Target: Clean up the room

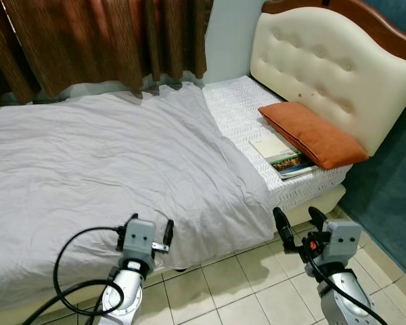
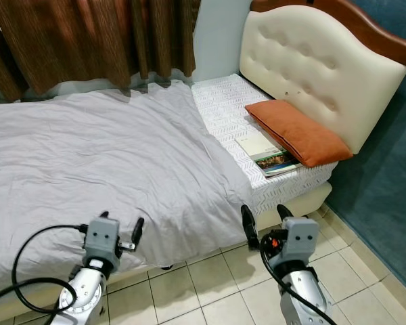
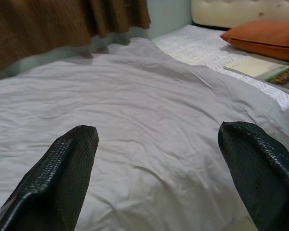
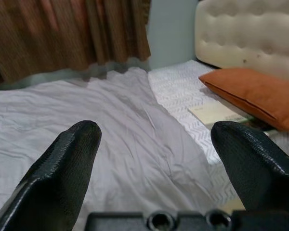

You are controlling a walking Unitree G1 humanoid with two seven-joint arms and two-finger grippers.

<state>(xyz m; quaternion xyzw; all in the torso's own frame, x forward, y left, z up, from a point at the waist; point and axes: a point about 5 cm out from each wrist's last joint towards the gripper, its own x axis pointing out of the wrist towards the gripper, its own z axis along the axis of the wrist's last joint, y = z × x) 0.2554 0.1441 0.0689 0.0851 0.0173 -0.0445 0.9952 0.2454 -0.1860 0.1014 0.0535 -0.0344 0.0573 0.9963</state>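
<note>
Book (image 1: 284,157) lies beside orange pillow (image 1: 313,134), well beyond both empty, spread grippers (image 1: 300,221)

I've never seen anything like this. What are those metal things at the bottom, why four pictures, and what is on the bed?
The metal things are a humanoid robot's two arms. Each ends in a gripper of two black fingers: the left gripper and the right gripper. Both are open and hold nothing. The two wide pictures come from cameras in its head, looking down. The other two come from a camera on each wrist, looking out between that gripper's fingers. Before it stands a bed with a grey sheet, an orange pillow by the padded headboard, and books partly tucked under the pillow. Brown curtains hang behind.
</note>
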